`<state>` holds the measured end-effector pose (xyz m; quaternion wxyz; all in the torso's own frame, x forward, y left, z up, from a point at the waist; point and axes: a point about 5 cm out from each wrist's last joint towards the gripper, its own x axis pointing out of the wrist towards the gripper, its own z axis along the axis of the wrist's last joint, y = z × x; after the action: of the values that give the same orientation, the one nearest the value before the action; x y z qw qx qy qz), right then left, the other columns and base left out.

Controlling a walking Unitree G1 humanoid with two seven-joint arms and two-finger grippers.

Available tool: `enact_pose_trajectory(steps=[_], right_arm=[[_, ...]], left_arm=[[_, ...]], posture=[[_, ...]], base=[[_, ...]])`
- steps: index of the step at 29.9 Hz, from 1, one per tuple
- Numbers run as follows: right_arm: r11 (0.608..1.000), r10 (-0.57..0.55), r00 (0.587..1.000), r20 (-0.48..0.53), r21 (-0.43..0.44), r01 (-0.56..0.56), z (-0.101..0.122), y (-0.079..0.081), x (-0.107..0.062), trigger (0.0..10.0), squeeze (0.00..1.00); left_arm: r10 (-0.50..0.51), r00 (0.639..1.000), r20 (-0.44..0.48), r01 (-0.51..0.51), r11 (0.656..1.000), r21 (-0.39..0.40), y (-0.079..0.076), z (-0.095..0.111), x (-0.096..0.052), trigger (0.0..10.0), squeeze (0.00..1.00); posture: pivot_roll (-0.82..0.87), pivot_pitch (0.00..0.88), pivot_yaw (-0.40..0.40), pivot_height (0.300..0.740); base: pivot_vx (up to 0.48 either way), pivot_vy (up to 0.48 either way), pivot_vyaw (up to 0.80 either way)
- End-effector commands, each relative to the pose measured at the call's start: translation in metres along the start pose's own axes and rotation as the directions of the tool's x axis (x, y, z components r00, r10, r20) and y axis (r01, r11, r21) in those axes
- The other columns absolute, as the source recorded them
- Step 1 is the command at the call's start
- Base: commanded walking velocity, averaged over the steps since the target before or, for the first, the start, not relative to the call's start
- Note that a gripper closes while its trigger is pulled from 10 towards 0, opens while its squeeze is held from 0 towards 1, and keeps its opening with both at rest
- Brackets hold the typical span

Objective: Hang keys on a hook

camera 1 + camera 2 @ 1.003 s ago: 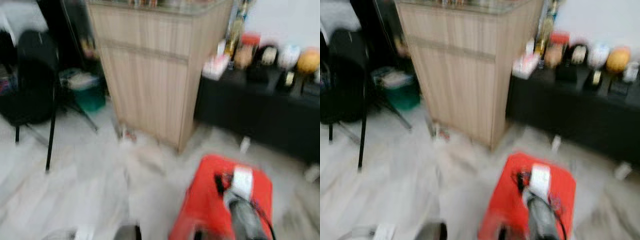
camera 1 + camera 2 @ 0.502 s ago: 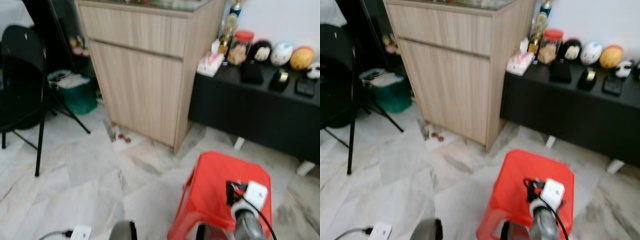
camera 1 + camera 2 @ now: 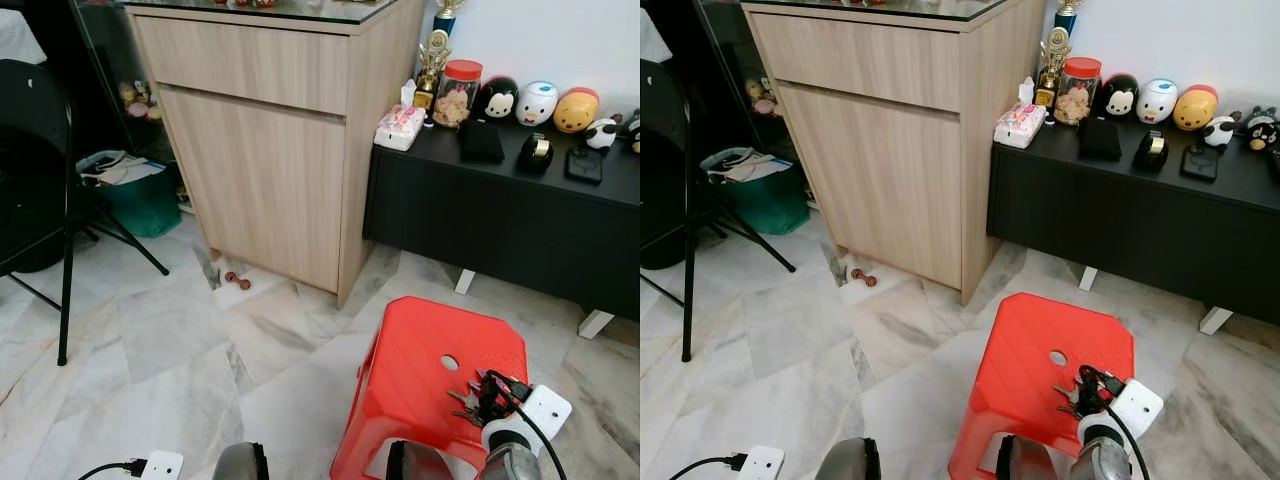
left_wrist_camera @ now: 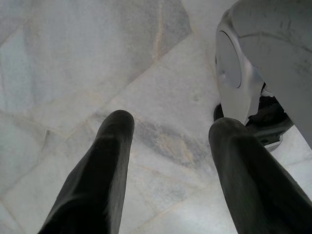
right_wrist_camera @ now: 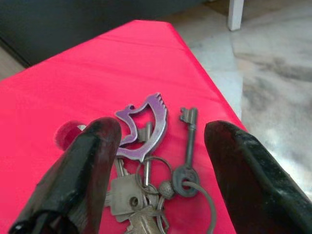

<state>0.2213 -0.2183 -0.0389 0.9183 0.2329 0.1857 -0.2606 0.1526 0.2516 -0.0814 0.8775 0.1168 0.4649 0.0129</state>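
A bunch of keys [image 5: 146,165] with a purple metal tool and a dark old-style key lies on the top of a red plastic stool [image 3: 420,350], near its right front corner. In the left eye view the keys [image 3: 466,400] sit just in front of my right gripper [image 3: 488,395]. My right gripper [image 5: 163,131] hangs open just above them, one black finger on either side, nothing held. My left gripper [image 4: 173,124] is open over the bare marble floor, beside my own silver body.
A tall wooden cabinet [image 3: 270,150] stands ahead. To its right is a low black sideboard [image 3: 500,220] with figurines and a jar. A black folding chair [image 3: 40,210] and a green bin [image 3: 140,195] are at the left. A white camera is mounted on my left arm.
The head view has steadied from blur to sharp and shifted a little. My right gripper has come lower and nearer, toward the stool's right front corner where the keys lie.
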Motion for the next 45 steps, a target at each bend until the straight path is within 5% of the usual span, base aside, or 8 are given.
enact_pose_trajectory(steps=[1, 10, 23, 27, 45], right_arm=[[1.0, 0.0, 1.0, 0.006, 0.028, -0.001, 0.002, 0.0, -0.001, 10.0, 0.0], [0.994, 0.077, 0.997, -0.006, 0.076, -0.077, -0.014, 0.001, -0.017, 10.0, 0.0], [0.984, 0.072, 0.997, 0.037, 0.158, -0.077, -0.011, -0.001, -0.02, 10.0, 0.0], [0.975, 0.008, 0.998, 0.066, 0.221, -0.022, -0.008, -0.013, -0.024, 10.0, 0.0], [0.953, 0.034, 0.997, -0.064, 0.303, -0.013, -0.031, -0.015, -0.027, 10.0, 0.0]], left_arm=[[-0.003, 1.0, -0.015, 0.003, 1.0, 0.016, 0.001, -0.003, -0.001, 10.0, 0.0], [-0.003, 1.0, -0.018, 0.004, 1.0, 0.026, 0.002, -0.003, -0.001, 10.0, 0.0], [0.0, 1.0, -0.019, 0.0, 1.0, 0.028, 0.002, -0.003, -0.001, 10.0, 0.0], [0.001, 1.0, -0.019, -0.001, 1.0, 0.029, 0.002, -0.002, 0.0, 10.0, 0.0], [0.005, 1.0, -0.018, -0.004, 1.0, 0.028, 0.003, -0.001, 0.0, 10.0, 0.0]], posture=[[0.05, 0.0, -0.02, 0.591], [0.05, 0.0, -0.018, 0.591], [0.05, 0.0, -0.022, 0.591], [0.04, 0.0, -0.023, 0.591], [0.05, 0.0, -0.022, 0.591]], base=[[0.0, 0.0, 0.0], [0.0, 0.0, 0.0], [0.0, 0.0, 0.0], [0.0, 0.0, 0.0], [0.0, 0.0, 0.0]])
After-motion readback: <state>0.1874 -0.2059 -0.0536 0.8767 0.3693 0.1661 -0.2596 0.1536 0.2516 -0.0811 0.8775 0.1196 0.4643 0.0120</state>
